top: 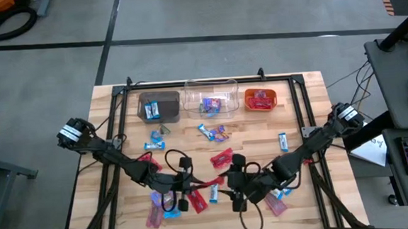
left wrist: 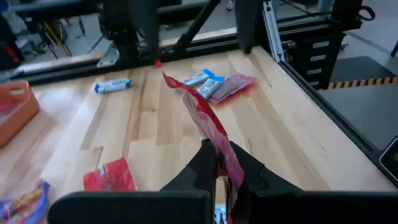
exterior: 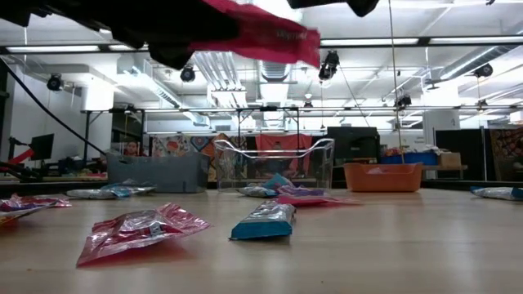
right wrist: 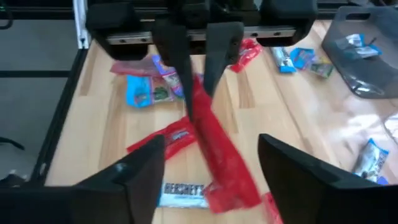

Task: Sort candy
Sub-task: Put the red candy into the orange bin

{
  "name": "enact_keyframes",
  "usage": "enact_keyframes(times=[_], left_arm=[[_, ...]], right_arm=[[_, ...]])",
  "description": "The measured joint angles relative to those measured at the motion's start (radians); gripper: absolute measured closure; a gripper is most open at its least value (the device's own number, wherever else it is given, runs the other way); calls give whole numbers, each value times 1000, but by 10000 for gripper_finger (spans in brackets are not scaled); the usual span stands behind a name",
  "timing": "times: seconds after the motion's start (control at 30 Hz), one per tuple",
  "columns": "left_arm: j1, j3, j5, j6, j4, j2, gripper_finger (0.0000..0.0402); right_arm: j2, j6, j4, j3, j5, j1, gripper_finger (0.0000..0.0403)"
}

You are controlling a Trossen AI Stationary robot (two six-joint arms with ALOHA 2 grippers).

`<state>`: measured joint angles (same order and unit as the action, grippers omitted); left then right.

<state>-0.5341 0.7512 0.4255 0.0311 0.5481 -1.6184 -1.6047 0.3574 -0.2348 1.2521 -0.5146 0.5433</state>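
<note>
My left gripper (left wrist: 217,152) is shut on a long red candy wrapper (left wrist: 198,111) and holds it in the air over the table's near middle (top: 209,181). In the low view the red wrapper (exterior: 265,33) shows high above the tabletop. My right gripper (right wrist: 211,142) is open. It faces the left gripper (right wrist: 196,46), with one finger on either side of the wrapper's free end (right wrist: 227,177) and a gap to each. More red, blue and purple candies (top: 221,158) lie flat on the wood. My left gripper pinches the red wrapper between its two fingers at one end (left wrist: 219,144). The wrapper sticks out beyond the fingertips toward the right gripper. It is lifted clear of the table, and its free end (exterior: 298,41) droops a little.
A dark grey bin (top: 159,106), a clear bin (top: 210,100) and an orange bin (top: 260,99) stand in a row at the far edge, each with candy inside. Loose candies lie near left (top: 160,206), near right (top: 277,204) and mid-table (top: 212,132). A black frame (top: 294,77) edges the table.
</note>
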Motion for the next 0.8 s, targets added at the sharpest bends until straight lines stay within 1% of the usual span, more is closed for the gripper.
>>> enact_keyframes(times=[0.1, 0.27, 0.37, 0.43, 0.53, 0.6, 0.7, 0.8], left_arm=[[-7, 22, -1, -30, 1, 0, 401], [-14, 41, -25, -58, -1, -2, 401], [-18, 42, -25, -64, -4, -2, 401], [-19, 42, -25, -63, -4, -2, 401], [-22, 42, -25, -58, -3, -2, 401], [-22, 42, -25, -59, -2, -2, 401], [-22, 47, -23, -70, -6, -1, 401], [-20, 52, -23, -74, -8, 0, 401]], right_arm=[[-5, -15, 20, -5, 37, -18, 127], [-34, -45, 98, -9, 159, -65, 97], [-44, -53, 120, -12, 230, -86, 95], [-45, -55, 130, -11, 237, -88, 105], [-45, -61, 140, -12, 262, -90, 144], [-45, -58, 140, -12, 263, -90, 187], [-46, -57, 140, -13, 265, -92, 267], [-46, -60, 140, -13, 268, -91, 359]])
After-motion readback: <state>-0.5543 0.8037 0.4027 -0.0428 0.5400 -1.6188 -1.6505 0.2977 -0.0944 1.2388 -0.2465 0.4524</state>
